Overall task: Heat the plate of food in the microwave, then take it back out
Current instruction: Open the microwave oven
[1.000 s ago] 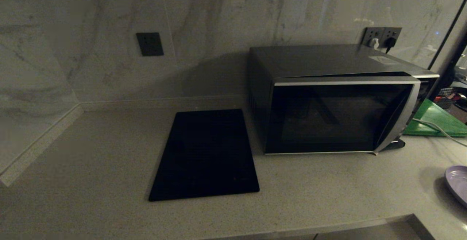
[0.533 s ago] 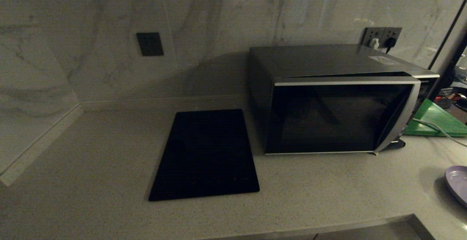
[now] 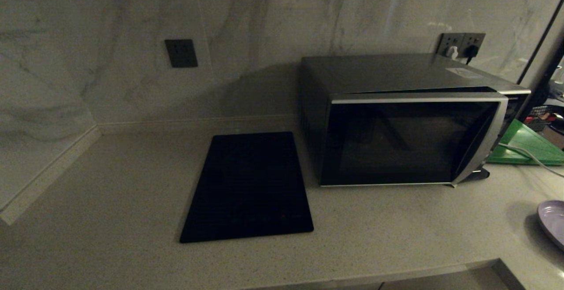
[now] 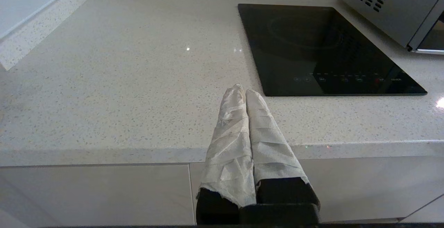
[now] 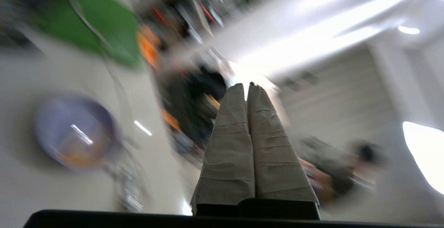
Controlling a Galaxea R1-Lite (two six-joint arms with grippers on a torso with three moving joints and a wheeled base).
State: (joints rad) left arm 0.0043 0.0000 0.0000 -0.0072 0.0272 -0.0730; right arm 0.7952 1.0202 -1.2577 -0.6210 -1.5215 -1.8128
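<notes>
The microwave (image 3: 405, 118) stands at the back right of the counter; its dark glass door stands slightly ajar at the handle side. A corner of the microwave (image 4: 399, 9) shows in the left wrist view. The lilac plate of food (image 3: 553, 220) lies at the right edge of the head view, cut off by the frame. In the right wrist view the plate (image 5: 74, 131) is blurred, with orange food on it. My right gripper (image 5: 245, 86) is shut and empty, away from the plate. My left gripper (image 4: 241, 91) is shut and empty over the counter's front edge.
A flat black slab (image 3: 249, 186) lies on the counter left of the microwave. A green board (image 3: 526, 145) with a white cable across it lies behind the microwave's right side. Wall sockets (image 3: 460, 45) sit above the microwave.
</notes>
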